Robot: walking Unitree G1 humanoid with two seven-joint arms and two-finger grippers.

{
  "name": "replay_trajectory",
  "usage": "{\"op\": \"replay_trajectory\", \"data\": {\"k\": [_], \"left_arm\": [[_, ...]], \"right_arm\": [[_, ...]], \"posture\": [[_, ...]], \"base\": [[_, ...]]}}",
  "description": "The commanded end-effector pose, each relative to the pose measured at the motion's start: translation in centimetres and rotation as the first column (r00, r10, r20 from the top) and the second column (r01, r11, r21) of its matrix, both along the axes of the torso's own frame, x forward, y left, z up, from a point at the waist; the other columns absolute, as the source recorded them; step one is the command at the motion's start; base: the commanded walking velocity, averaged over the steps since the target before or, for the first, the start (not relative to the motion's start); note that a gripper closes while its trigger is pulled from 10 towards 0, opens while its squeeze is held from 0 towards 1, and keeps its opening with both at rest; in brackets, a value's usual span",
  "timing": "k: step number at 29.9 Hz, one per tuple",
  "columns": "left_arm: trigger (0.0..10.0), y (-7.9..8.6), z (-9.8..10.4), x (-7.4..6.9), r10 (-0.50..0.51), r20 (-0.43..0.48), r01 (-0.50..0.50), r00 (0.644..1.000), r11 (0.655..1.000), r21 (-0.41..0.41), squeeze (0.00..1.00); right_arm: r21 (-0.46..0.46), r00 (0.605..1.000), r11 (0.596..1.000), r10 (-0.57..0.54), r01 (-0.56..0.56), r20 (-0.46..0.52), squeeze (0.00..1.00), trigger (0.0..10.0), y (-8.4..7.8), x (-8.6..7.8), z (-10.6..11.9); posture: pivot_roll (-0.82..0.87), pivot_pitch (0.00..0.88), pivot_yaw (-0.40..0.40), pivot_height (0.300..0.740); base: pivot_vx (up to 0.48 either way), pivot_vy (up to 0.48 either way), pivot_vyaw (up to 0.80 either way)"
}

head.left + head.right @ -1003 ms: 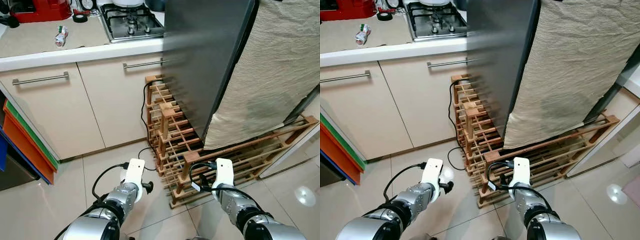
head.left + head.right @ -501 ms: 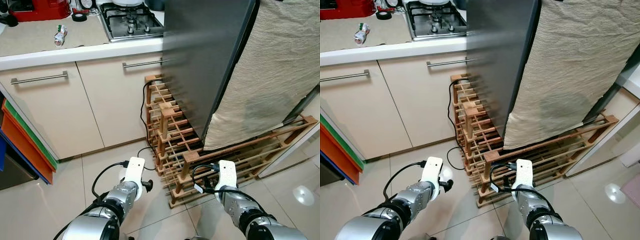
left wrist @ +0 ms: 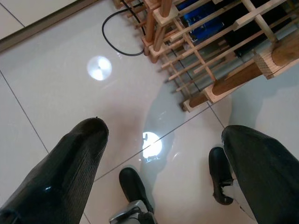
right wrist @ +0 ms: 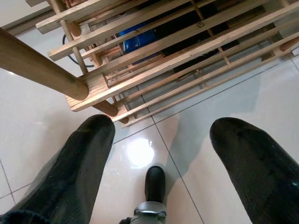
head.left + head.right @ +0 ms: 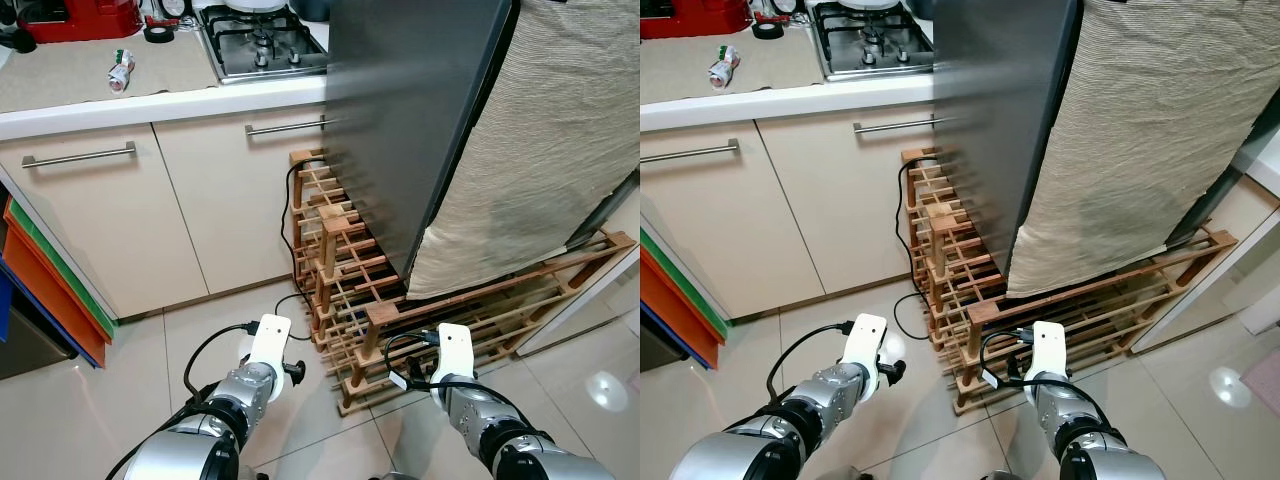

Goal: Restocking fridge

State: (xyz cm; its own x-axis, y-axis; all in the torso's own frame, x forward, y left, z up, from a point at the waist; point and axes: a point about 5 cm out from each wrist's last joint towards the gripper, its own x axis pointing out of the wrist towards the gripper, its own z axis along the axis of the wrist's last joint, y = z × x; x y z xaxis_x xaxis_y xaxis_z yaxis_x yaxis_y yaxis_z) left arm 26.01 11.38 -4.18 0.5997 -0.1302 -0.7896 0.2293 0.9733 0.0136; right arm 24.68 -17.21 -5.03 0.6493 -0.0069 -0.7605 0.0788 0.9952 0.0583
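The fridge (image 5: pixel 410 120) is a tall dark grey body ahead on the right, and a beige striped cloth (image 5: pixel 540 150) hangs over its right side. Both arms hang low over the tiled floor in front of it. My left gripper (image 3: pixel 163 130) is open above bare tile, near a corner of the wooden rack (image 3: pixel 205 70). My right gripper (image 4: pixel 162 123) is open too, just off the rack's front post (image 4: pixel 42 60). Neither holds anything. A blue item (image 4: pixel 140 39) lies inside the rack.
A wooden lattice rack (image 5: pixel 340 260) sits on the floor against the fridge, with a black cable (image 5: pixel 290 230) looping beside it. Beige cabinets (image 5: pixel 110 220) carry a counter with a gas hob (image 5: pixel 262 40) and a crumpled can (image 5: pixel 121 71). Orange and green boards (image 5: pixel 55 290) lean at far left.
My right arm has sunk slightly lower and to the right. The left arm and the surroundings look the same.
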Motion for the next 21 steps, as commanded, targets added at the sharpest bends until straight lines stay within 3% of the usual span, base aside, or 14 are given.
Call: {"op": "replay_trajectory", "data": {"k": [1, 21], "left_arm": [[10.0, -0.06, 0.05, 0.05, -0.011, 0.000, 0.011, 1.000, 1.000, 0.004, 0.00], [10.0, -0.27, -0.59, -0.83, -0.008, -0.026, 0.008, 1.000, 1.000, -0.005, 0.00]], "right_arm": [[-0.010, 1.000, 1.000, -0.007, 0.007, -0.009, 0.00, 10.0, -0.34, -0.10, -0.05], [0.023, 0.999, 1.000, -0.019, 0.019, -0.030, 0.00, 10.0, -0.06, -0.97, -0.66]], "posture": [[-0.03, 0.000, -0.051, 0.732], [-0.03, 0.000, -0.061, 0.732]], "base": [[0.000, 0.000, 0.00], [0.000, 0.000, 0.00]]}}
